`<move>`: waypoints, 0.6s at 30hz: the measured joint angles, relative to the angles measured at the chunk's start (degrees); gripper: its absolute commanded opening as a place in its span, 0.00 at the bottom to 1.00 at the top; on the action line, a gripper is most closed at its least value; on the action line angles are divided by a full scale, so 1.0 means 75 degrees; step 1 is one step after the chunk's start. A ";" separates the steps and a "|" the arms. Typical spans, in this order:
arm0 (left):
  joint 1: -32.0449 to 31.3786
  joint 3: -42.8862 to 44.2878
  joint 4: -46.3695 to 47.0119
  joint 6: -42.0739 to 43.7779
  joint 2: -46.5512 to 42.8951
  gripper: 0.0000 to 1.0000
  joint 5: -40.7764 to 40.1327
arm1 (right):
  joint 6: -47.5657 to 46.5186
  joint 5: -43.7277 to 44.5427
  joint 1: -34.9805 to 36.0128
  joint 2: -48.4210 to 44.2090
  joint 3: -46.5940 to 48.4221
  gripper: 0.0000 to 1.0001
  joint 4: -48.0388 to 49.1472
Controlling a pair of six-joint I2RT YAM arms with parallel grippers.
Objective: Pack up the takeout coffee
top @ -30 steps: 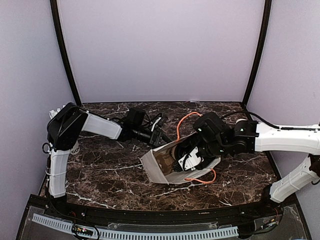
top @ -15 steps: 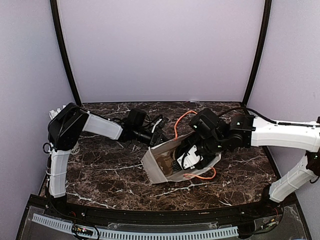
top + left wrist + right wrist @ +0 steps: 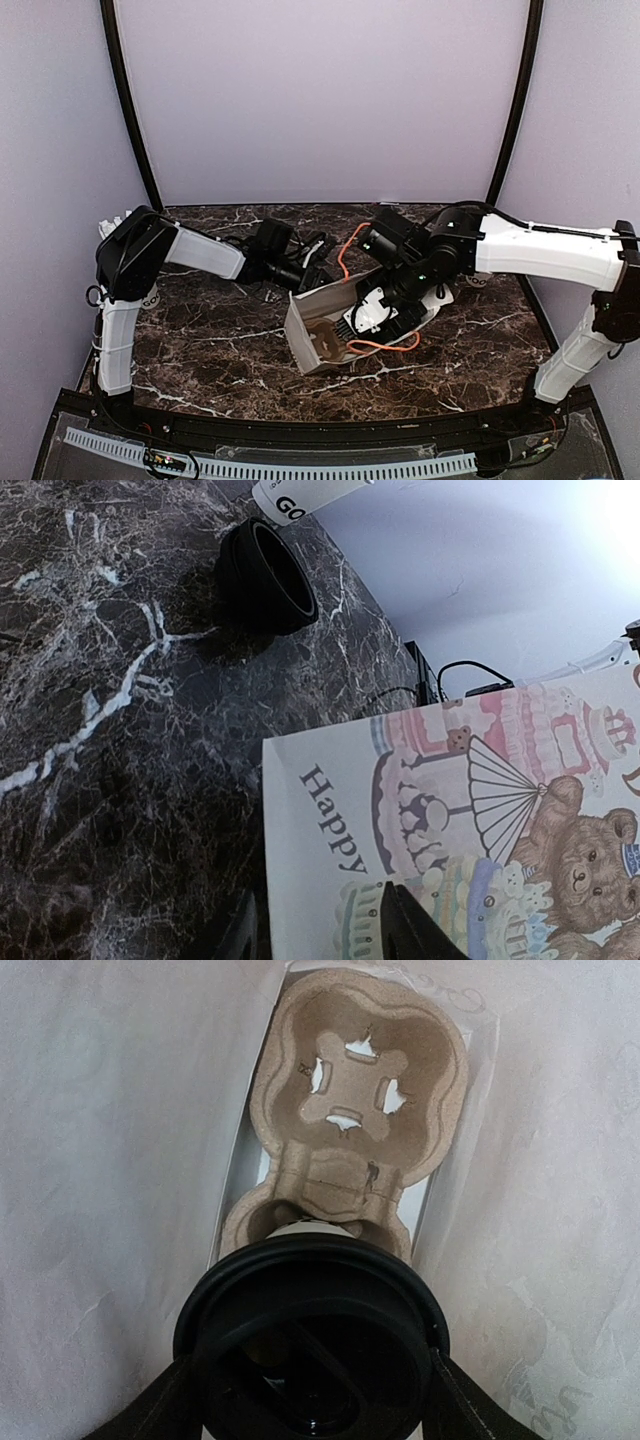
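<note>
The takeout coffee point(image 3: 310, 1340), its black lid facing the right wrist camera, sits between the fingers of my right gripper point(image 3: 315, 1400), which is shut on it. A sliver of its white cup shows over the near well of a brown pulp cup carrier point(image 3: 355, 1100) that lies at the bottom of the white paper bag point(image 3: 120, 1160). From above, the right gripper point(image 3: 372, 318) reaches into the mouth of the bag point(image 3: 315, 345). My left gripper point(image 3: 318, 268) holds the bag's far rim. In the left wrist view the printed bag wall point(image 3: 450, 800) runs between the left gripper's point(image 3: 325, 930) fingers.
The bag has orange cord handles point(image 3: 350, 245). Beyond it on the marble table point(image 3: 100, 730) stand a black round bowl-like object point(image 3: 265, 575) and a white cup with black letters point(image 3: 300, 495). Dark cables point(image 3: 470, 670) lie at the table's far edge.
My right arm has tilted its gripper and kept the cup in the bag. The bag has hardly shifted. The left gripper has kept its place on the rim.
</note>
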 measured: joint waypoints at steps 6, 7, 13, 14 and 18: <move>0.0061 0.0003 -0.0460 0.0189 -0.0125 0.45 -0.0082 | 0.0303 -0.0085 0.0000 0.0035 0.0047 0.45 -0.0137; 0.0070 0.0017 -0.0557 0.0230 -0.0178 0.46 -0.0102 | 0.0353 -0.0087 -0.0003 0.0038 0.0047 0.45 -0.0134; 0.0198 0.0318 -0.1003 0.0358 -0.0356 0.48 -0.0230 | 0.0743 -0.0338 -0.0230 0.0195 0.0134 0.45 -0.0096; 0.0245 0.0358 -0.1093 0.0373 -0.0385 0.48 -0.0256 | 0.0804 -0.0446 -0.0326 0.0289 0.0204 0.45 -0.0102; 0.0513 0.0414 -0.1428 0.0472 -0.0510 0.48 -0.0379 | 0.1005 -0.0831 -0.0699 0.0877 0.0784 0.45 -0.0405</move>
